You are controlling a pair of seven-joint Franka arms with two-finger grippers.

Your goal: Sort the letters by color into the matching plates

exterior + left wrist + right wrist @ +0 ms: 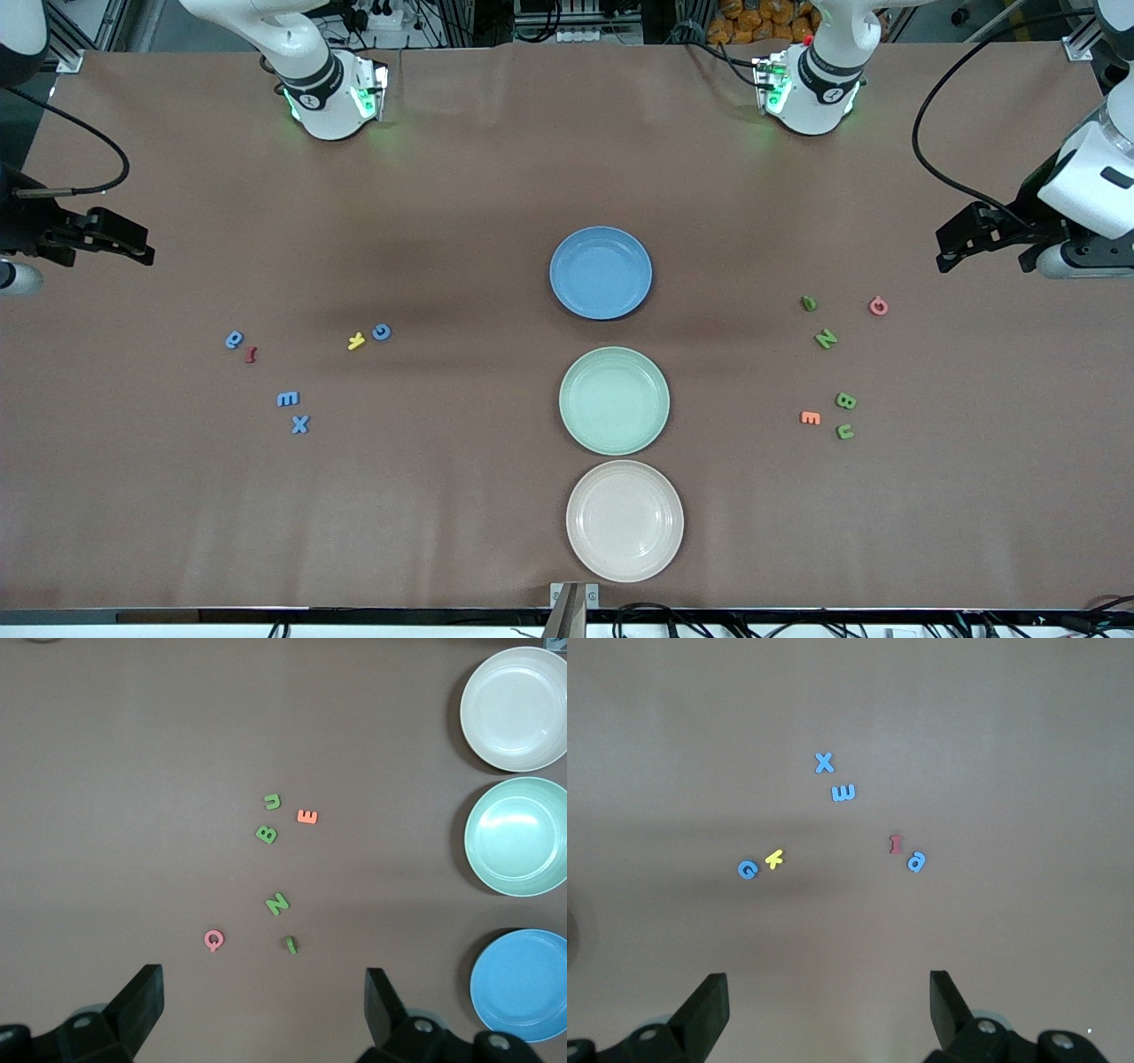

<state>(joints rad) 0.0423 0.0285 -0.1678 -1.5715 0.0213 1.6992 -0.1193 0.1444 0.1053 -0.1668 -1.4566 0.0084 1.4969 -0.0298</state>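
Observation:
Several blue letters [288, 399] lie scattered toward the right arm's end of the table, also in the right wrist view [843, 793]. Several green letters [826, 338] lie toward the left arm's end, also in the left wrist view [276, 903]. The blue plate [601, 272] and the green plate [614, 400] sit mid-table, both bare, the green one nearer the front camera. My left gripper [982, 257] [266, 1010] hovers open beside the green letters, holding nothing. My right gripper [133, 248] [828, 1010] hovers open beside the blue letters, holding nothing.
A cream plate [625, 520] sits nearest the front camera, in line with the other two. A yellow letter [356, 341] and a red letter [251, 354] lie among the blue ones. A pink letter [878, 307] and an orange letter [810, 417] lie among the green ones.

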